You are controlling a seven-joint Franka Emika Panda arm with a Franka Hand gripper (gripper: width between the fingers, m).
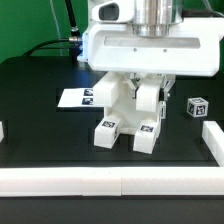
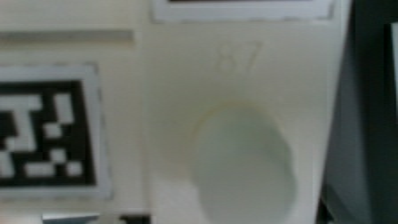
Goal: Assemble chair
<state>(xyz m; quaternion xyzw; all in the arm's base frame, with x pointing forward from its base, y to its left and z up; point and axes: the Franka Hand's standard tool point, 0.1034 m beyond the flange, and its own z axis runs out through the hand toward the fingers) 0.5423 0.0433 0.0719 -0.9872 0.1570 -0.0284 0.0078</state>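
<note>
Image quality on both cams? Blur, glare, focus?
Exterior view: even light, fairly sharp, tags on the chair parts readable as patterns, no harsh glare. Wrist view: too close and out of focus; a white chair part fills the frame, its tag is smeared and cropped at the edge.

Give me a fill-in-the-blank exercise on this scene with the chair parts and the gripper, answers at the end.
The table top is ____ in colour. The gripper is directly ____ the joined chair parts. The marker board lies to the exterior view's ____ of them. The small loose part stands to the exterior view's ____ of them.
Answers: black; above; left; right.
</note>
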